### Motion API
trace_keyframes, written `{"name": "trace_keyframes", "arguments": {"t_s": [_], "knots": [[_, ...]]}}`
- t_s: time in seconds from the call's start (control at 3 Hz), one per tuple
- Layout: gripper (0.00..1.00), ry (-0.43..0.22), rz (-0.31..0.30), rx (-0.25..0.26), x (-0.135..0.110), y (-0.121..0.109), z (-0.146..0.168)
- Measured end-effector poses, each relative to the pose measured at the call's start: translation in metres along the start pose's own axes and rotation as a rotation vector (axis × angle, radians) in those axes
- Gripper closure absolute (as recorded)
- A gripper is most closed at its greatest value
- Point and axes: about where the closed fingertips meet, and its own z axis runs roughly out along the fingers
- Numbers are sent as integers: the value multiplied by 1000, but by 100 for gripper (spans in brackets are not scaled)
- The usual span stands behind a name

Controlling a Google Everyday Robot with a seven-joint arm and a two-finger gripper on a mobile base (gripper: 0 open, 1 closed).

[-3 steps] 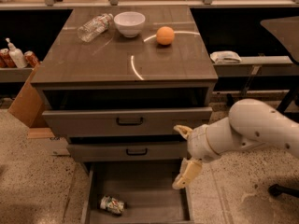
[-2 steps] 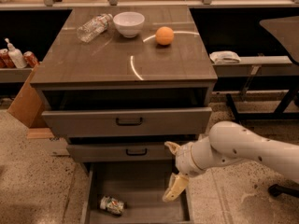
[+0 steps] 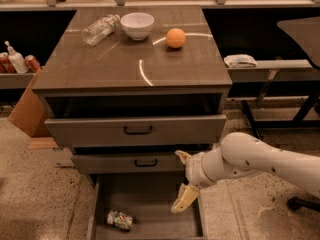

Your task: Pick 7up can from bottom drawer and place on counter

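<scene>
The 7up can [image 3: 120,219] lies on its side on the floor of the open bottom drawer [image 3: 150,199], near its front left. My gripper [image 3: 182,180] hangs over the drawer's right side, to the right of and above the can, apart from it. Its fingers [image 3: 185,198] are spread open and hold nothing. The counter [image 3: 100,64] is the glossy brown top of the drawer cabinet above.
On the counter lie a clear plastic bottle [image 3: 100,29], a white bowl [image 3: 137,25] and an orange [image 3: 175,37]. The two upper drawers [image 3: 135,129] stand partly pulled out. A cardboard box [image 3: 27,109] stands at the left, a bench [image 3: 270,66] at the right.
My arm has moved left and down, bringing the open gripper from beside the cabinet to over the bottom drawer's right side. The can has not moved.
</scene>
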Motion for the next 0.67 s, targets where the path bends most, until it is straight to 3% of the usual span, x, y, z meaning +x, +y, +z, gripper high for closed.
{"name": "trace_keyframes", "arguments": {"t_s": [0.33,0.67], "knots": [[0,-15,-21,-28,9,5,43],[0,-26,-23,-51,27,11,106]]}}
